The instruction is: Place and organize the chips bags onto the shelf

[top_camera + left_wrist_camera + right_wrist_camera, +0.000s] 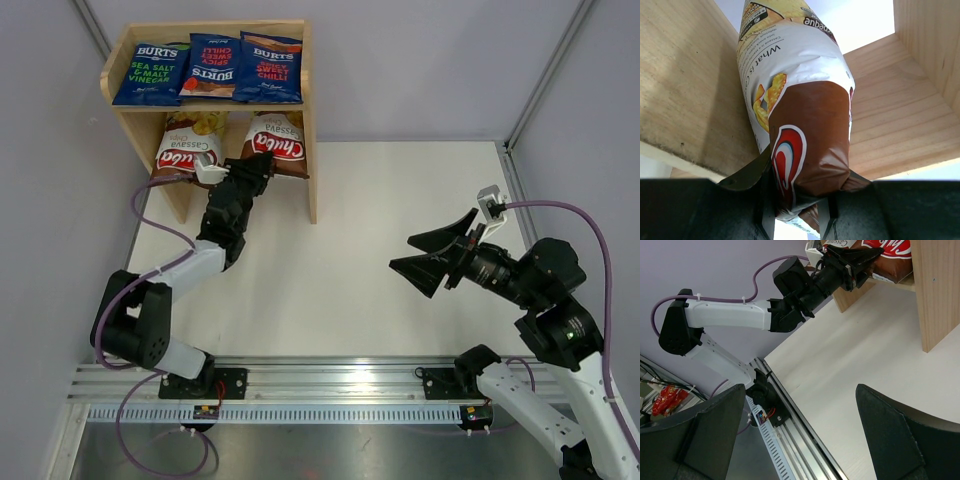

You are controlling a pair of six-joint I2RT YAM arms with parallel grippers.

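Note:
The wooden shelf stands at the back left. Three dark blue Burts chips bags lie side by side on its top tier. Two brown-and-white Chuba bags sit in the lower tier, one on the left and one on the right. My left gripper reaches into the lower tier and is shut on the right Chuba bag, pinching its bottom end between the fingers. My right gripper hangs open over the right half of the table, holding nothing.
The shelf's right side panel flanks the held bag closely. A metal rail with both arm bases runs along the near edge. Grey walls close in the white table on the left, back and right.

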